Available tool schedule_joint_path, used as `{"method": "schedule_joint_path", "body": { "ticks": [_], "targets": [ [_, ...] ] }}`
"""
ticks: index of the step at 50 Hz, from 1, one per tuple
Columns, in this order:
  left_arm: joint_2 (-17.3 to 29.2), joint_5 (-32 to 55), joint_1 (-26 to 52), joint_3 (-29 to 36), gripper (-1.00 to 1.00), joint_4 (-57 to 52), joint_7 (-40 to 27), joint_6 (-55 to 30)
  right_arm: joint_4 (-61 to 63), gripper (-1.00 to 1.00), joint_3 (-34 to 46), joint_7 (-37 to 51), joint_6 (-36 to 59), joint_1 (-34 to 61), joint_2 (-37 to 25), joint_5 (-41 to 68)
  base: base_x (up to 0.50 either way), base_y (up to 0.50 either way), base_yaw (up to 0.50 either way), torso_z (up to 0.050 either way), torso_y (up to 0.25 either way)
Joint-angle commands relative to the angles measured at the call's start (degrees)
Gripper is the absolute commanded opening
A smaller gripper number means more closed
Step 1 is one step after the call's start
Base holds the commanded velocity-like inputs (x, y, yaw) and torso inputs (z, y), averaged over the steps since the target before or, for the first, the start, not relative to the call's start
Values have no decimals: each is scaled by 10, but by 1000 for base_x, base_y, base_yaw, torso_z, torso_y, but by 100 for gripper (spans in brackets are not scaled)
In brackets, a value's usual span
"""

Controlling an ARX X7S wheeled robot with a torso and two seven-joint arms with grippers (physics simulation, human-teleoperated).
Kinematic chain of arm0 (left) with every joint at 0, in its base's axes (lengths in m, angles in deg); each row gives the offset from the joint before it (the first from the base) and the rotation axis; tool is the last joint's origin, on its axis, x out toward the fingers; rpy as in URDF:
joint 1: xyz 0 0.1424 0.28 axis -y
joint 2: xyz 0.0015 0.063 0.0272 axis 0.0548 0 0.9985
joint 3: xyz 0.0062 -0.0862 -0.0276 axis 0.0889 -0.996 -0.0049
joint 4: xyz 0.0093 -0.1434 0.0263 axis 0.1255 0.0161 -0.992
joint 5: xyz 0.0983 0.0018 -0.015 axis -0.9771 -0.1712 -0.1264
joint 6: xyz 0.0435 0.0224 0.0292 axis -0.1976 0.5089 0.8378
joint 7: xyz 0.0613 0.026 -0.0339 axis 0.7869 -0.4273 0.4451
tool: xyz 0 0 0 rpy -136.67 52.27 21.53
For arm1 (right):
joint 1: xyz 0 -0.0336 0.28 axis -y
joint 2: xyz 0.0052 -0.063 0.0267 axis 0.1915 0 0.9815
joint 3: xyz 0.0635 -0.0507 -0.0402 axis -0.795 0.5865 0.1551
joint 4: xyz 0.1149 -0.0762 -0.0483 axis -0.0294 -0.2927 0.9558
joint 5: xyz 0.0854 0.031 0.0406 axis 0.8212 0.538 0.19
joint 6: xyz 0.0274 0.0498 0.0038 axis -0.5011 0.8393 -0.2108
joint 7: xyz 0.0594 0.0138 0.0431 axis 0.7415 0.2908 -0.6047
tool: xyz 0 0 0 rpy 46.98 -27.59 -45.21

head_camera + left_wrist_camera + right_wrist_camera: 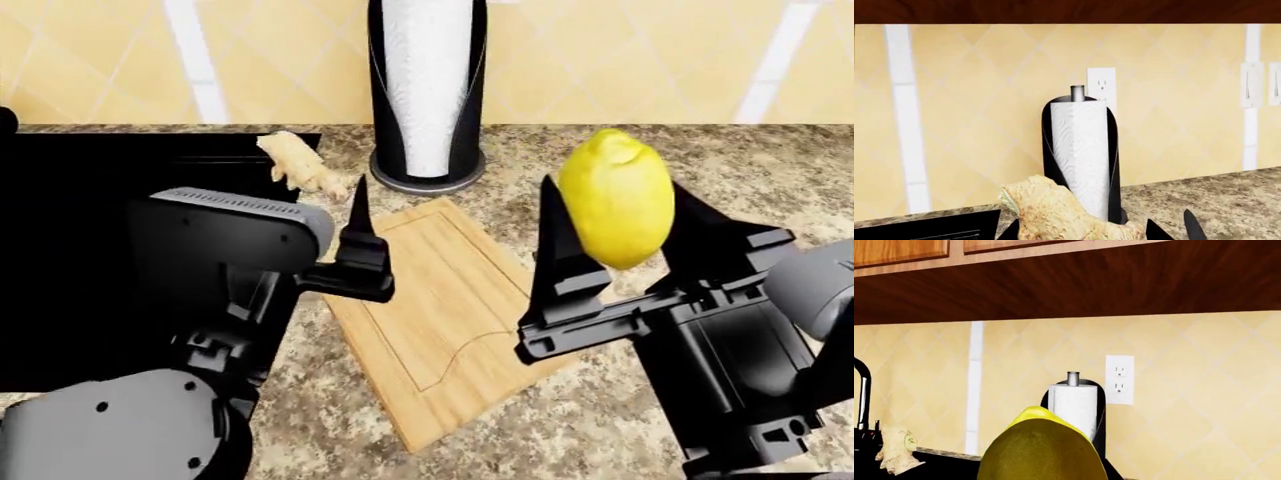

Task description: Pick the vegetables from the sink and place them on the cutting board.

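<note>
My left gripper [324,190] is shut on the knobby pale-beige ginger root [299,164] and holds it up by the right rim of the black sink [80,250], near the far left corner of the light-wood cutting board [441,320]. In the left wrist view the ginger [1054,212] fills the gap between the dark fingertips [1155,231]. My right gripper [621,240] is shut on the bright-yellow lemon-shaped vegetable [617,197] and holds it in the air over the board's right edge. It fills the bottom of the right wrist view [1044,452], where the ginger [895,452] also shows.
A black paper towel holder [427,90] stands on the granite counter [747,170] just behind the board and shows in the left wrist view [1081,150]. The black faucet [862,390] and a wall outlet [1119,380] are at the tiled back wall, under wooden cabinets.
</note>
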Motion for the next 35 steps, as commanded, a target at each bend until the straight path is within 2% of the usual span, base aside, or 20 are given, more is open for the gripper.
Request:
{"method": "schedule_joint_path", "body": {
  "ticks": [1,23,35],
  "targets": [
    [-75,114,61,-4,-100,105,81,-33,-1,-100,0,7,7,1,-1,-23,0,0,0,0,0],
    [-91,169,26,-6,-100,184,111,-23,-12,-100,-28,2,-43,-30,-7,-15,0,0,0,0,0],
    [-96,159,15,6,-100,198,114,-29,-17,-100,-29,1,-48,-35,-9,-14,0,0,0,0,0]
  ]
}}
